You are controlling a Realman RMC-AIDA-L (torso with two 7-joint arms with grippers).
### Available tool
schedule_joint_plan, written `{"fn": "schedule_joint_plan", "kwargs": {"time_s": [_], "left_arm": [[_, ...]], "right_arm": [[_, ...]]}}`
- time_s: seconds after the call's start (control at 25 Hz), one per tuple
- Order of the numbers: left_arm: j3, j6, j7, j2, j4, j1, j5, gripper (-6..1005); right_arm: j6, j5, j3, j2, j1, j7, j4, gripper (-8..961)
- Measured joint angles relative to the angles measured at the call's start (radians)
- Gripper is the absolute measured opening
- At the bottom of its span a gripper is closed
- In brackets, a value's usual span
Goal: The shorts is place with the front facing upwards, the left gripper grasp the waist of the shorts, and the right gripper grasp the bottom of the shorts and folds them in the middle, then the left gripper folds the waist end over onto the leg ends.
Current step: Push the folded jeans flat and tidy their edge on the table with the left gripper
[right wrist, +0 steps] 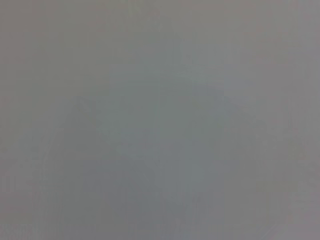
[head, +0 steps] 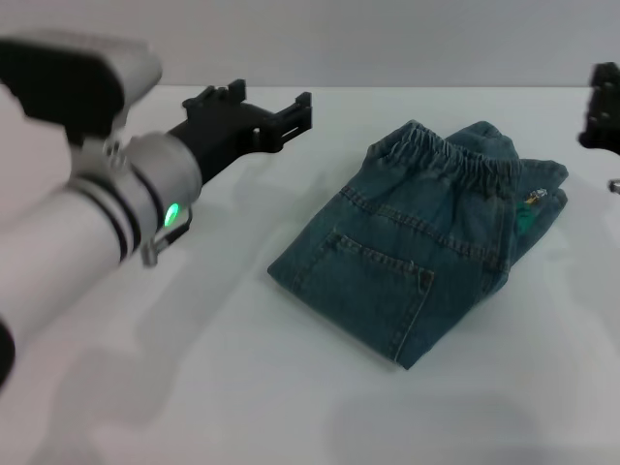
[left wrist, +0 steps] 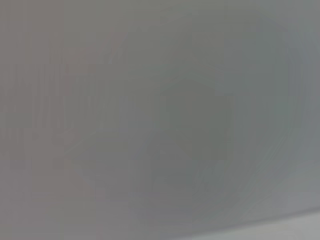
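Blue denim shorts (head: 426,237) lie folded into a compact stack on the white table (head: 194,387), right of centre in the head view. The elastic waistband (head: 455,155) faces the far side and a back pocket shows on top. My left gripper (head: 291,116) hovers above the table to the left of the shorts, apart from them, with nothing in it. My right gripper (head: 603,107) shows only partly at the right edge, away from the shorts. Both wrist views show only blank grey surface.
The table's far edge (head: 387,87) meets a plain grey wall. My left arm (head: 87,242) crosses the left side of the table.
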Motion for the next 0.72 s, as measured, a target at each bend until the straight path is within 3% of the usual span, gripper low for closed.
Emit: {"fn": "schedule_joint_plan", "kwargs": {"time_s": [0.12,0.2,0.24,0.28,0.4,0.48,0.52,0.72], "left_arm": [[0.081,0.197,0.041,0.001,0.028,0.070,0.007,843],[0.081,0.197,0.041,0.001,0.028,0.070,0.007,843],[0.145,0.327,0.033,0.002,0.067,0.115,0.006,843],[0.166,0.347,0.016,0.002,0.077,0.127,0.004,843],[0.166,0.347,0.016,0.002,0.077,0.127,0.004,842],[0.213,0.354,-0.018,0.004,0.088,0.154,0.001,842],[0.312,0.341,-0.049,0.006,0.098,0.189,0.000,842],[0.407,0.317,-0.106,0.006,0.128,0.168,0.001,842]], "right_arm": [[-0.155,0.014,-0.043,0.000,-0.033,0.003,-0.066,0],[-0.271,0.013,-0.080,-0.001,-0.047,0.003,-0.126,0],[-0.309,0.013,-0.091,-0.002,-0.053,0.003,-0.146,0],[-0.355,0.014,-0.104,-0.002,-0.062,0.003,-0.167,0],[-0.445,0.015,-0.120,-0.001,-0.090,0.003,-0.190,0],[-0.461,0.016,-0.116,-0.001,-0.096,0.003,-0.192,0],[-0.460,0.017,-0.111,-0.001,-0.094,0.003,-0.193,0],[-0.449,0.017,-0.107,-0.004,-0.076,-0.001,-0.198,0]]}}
